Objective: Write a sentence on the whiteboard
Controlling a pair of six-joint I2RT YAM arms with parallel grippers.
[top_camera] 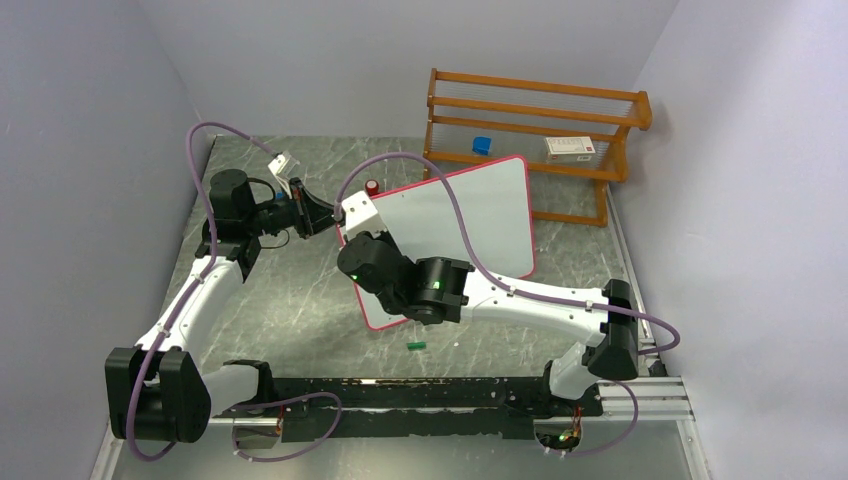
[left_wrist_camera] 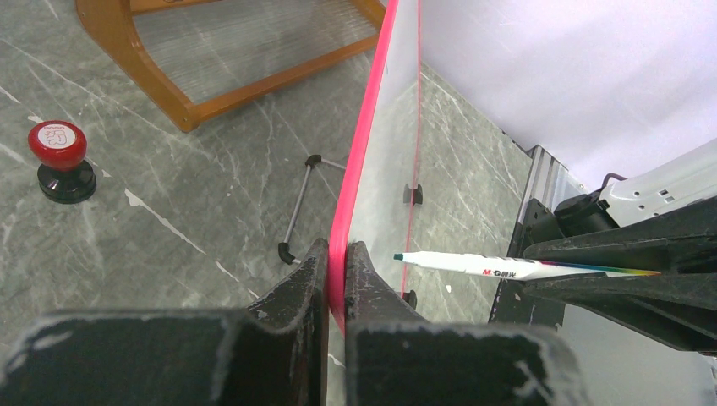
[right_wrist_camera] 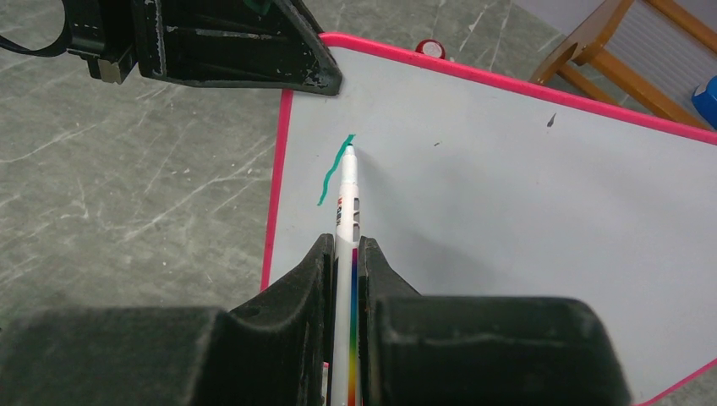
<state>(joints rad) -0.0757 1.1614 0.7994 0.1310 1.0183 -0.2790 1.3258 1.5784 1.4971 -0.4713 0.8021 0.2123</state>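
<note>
Whiteboard (top_camera: 490, 210) is stood tilted mid-bench (top_camera: 290, 310), left rim pinched by the left hand (left_wrist_camera: 336, 254). Marker (right_wrist_camera: 347, 182) is pinched in the right hand (right_wrist_camera: 345, 249), tip at 1 green stroke (right_wrist_camera: 328, 182) by the board's far left corner.

Whiteboard (top_camera: 470, 215): standing tilted mid-table, blocking the centre.
Wooden rack (top_camera: 535, 130): crowding the far right, just behind it.
Red-topped stamp (left_wrist_camera: 57, 156): sitting near its far left corner.
Marble table (top_camera: 290, 310): lying open at near left.
</note>
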